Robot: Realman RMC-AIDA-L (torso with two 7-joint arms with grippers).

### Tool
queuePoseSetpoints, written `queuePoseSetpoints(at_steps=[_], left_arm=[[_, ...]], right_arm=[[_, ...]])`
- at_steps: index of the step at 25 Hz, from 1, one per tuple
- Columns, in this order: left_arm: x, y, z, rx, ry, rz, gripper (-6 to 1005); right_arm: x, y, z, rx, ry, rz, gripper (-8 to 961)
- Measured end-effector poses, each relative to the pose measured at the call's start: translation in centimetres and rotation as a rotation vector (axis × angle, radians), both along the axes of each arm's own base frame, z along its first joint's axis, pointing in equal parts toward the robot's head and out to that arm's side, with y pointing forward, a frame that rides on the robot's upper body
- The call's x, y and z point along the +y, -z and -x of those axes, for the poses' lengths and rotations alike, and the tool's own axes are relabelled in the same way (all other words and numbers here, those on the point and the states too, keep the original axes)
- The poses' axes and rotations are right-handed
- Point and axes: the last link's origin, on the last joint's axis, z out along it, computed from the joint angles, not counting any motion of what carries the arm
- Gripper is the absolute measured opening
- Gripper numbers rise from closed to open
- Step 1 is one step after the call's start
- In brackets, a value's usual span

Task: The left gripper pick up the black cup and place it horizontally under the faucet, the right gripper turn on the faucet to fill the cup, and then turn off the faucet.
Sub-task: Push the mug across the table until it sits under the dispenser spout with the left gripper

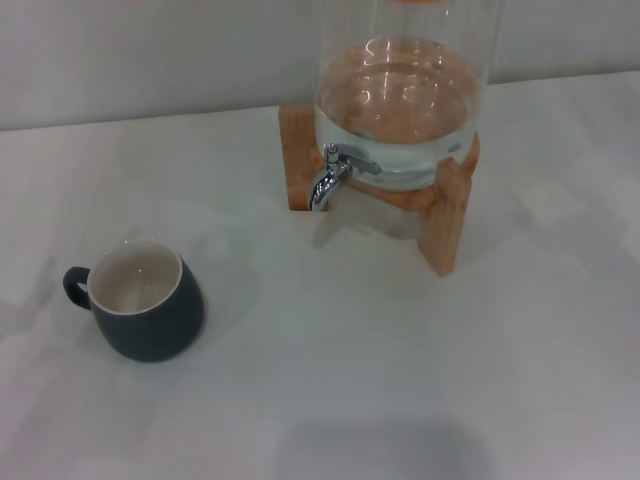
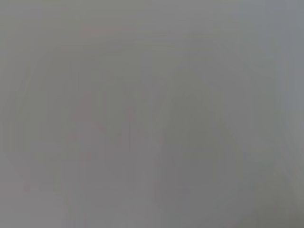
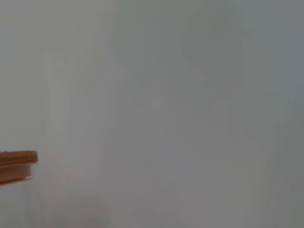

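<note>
The black cup (image 1: 145,300) stands upright on the white table at the front left in the head view. Its cream inside is empty and its loop handle points left. The chrome faucet (image 1: 335,175) sticks out of a clear glass jar (image 1: 405,90) partly filled with water, at the back centre. Its spout curves down over bare table. The cup stands well to the left of and nearer than the spout. Neither gripper shows in any view. The left wrist view shows only a plain grey surface.
The jar rests on a wooden stand (image 1: 445,225) with legs reaching toward the front right. A wooden edge (image 3: 16,166), whose source I cannot tell, shows at the border of the right wrist view. The white table (image 1: 400,380) spreads around the cup and stand.
</note>
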Motion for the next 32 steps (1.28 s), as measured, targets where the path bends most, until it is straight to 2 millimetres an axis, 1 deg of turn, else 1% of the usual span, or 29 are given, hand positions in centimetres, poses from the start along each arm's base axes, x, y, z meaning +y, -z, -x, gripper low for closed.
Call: queuePoseSetpoints(at_steps=[4, 9, 14, 19, 21, 29, 30, 31, 32], left_arm=[[-0.8, 0.0, 0.4, -0.032, -0.007, -0.027, 871], [-1.2, -0.2, 0.5, -0.051, -0.004, -0.045, 867], [-1.7, 0.3, 1.2, -0.072, -0.046, -0.040, 862], [-2.7, 1.8, 2.5, -0.066, -0.127, -0.017, 858], [-2.7, 2.1, 2.7, -0.069, -0.140, -0.006, 856], [-2.3, 4.0, 3.1, -0.035, -0.192, 0.075, 848], [-2.3, 4.0, 3.1, -0.035, -0.192, 0.075, 847], [-2.0, 4.7, 3.0, -0.009, -0.199, 0.113, 847], [-1.9, 4.9, 3.0, -0.002, -0.200, 0.119, 846]], right_arm=[[0.0, 0.0, 0.0, 0.000, 0.000, -0.001, 709], [0.2, -0.1, 0.1, 0.000, -0.005, -0.002, 709], [0.1, -0.1, 0.1, -0.001, -0.003, -0.002, 709], [0.0, -0.1, 0.0, 0.003, 0.001, -0.001, 709], [0.0, -0.1, 0.0, 0.007, 0.000, 0.000, 709], [0.2, -0.1, 0.2, 0.011, -0.005, 0.002, 708], [0.2, -0.1, 0.2, 0.012, -0.005, 0.002, 708], [0.2, -0.1, 0.1, 0.013, -0.004, 0.001, 708], [0.2, -0.1, 0.1, 0.014, -0.003, 0.001, 708]])
